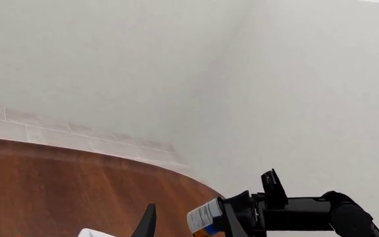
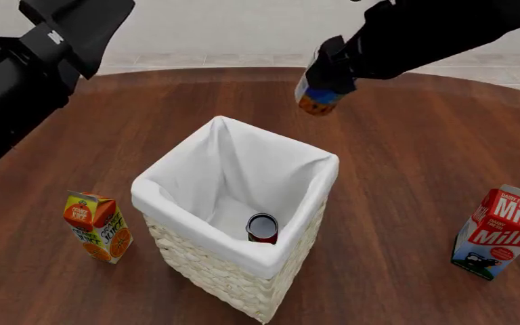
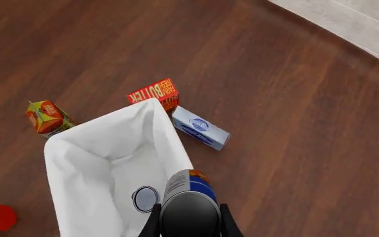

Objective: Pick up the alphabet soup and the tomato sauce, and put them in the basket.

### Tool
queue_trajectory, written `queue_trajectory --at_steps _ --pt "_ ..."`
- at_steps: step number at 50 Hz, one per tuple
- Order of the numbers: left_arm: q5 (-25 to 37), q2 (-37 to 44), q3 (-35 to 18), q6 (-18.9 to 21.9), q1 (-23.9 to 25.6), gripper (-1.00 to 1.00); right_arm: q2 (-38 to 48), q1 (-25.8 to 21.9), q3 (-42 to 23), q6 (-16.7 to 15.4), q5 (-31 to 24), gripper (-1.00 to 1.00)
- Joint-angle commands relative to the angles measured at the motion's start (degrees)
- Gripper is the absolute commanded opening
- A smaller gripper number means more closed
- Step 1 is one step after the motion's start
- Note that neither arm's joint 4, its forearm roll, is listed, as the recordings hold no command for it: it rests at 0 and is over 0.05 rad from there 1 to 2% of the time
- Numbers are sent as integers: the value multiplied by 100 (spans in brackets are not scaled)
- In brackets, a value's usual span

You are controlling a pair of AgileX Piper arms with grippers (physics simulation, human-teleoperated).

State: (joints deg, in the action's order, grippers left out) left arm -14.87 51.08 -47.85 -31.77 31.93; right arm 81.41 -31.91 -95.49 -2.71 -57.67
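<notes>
We noted the right gripper (image 2: 325,84) with its fingers clenched on the alphabet soup (image 2: 317,97), the can held in the air above the basket's (image 2: 242,261) far rim. The tomato sauce (image 2: 263,228) stood upright inside the basket, on the lining at its bottom. Of the left gripper (image 1: 148,226), raised well away from the basket, we saw both finger tips, standing apart. An orange juice carton (image 2: 97,227) stood on the surface beside the basket, and a milk carton (image 2: 500,232) farther off on its other side.
</notes>
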Motion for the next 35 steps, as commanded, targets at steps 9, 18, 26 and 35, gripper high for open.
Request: queue_trajectory --at_steps 9,18,26,35 --pt "-12 -6 1 -3 -3 100 -111 -535 42 128 15 -100" --pt "-21 -14 1 -9 -8 100 -111 -807 123 169 61 -100" --pt "-32 -24 28 -12 -28 100 -98 -978 216 189 129 -100" --pt "-60 -19 43 -26 -32 100 -92 -1120 330 192 211 -100"
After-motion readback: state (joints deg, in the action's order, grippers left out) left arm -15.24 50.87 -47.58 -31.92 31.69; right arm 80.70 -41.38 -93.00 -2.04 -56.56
